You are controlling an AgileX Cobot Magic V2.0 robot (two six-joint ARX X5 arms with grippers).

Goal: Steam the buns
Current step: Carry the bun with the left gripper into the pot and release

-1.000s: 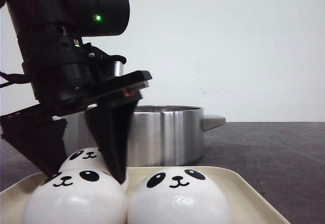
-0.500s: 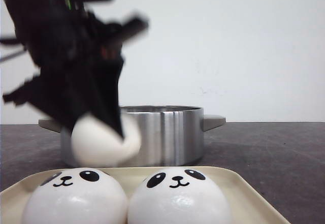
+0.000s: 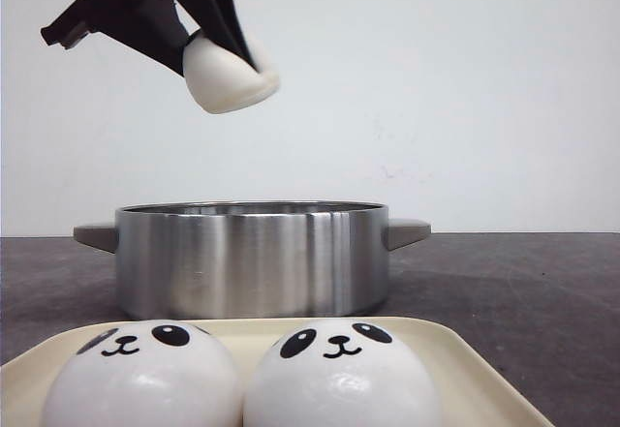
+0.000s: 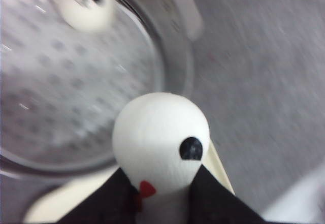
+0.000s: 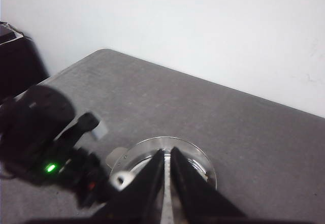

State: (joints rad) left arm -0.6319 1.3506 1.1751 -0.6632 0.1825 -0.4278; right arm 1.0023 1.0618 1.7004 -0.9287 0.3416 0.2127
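My left gripper [image 3: 221, 65] is shut on a white panda bun [image 3: 228, 86], held high above the left part of the steel pot [image 3: 252, 258]. In the left wrist view the held bun [image 4: 157, 127] sits between the black fingers [image 4: 109, 198], over the pot's rim. Another bun [image 4: 86, 5] lies inside the pot on the perforated steamer plate [image 4: 66, 97]. Two more buns [image 3: 140, 379] [image 3: 339, 377] rest on the cream tray [image 3: 460, 369] in front. My right gripper [image 5: 167, 153] hovers high over the pot [image 5: 200, 160], its fingers close together and empty.
The pot has side handles [image 3: 407, 231] and stands on a dark grey table [image 3: 513, 291] against a white wall. The left arm [image 5: 40, 132] shows beside the pot in the right wrist view.
The left gripper closed on the rear bun on the tray and lifted it up from the tray to well above the pot. The two front buns have not moved.
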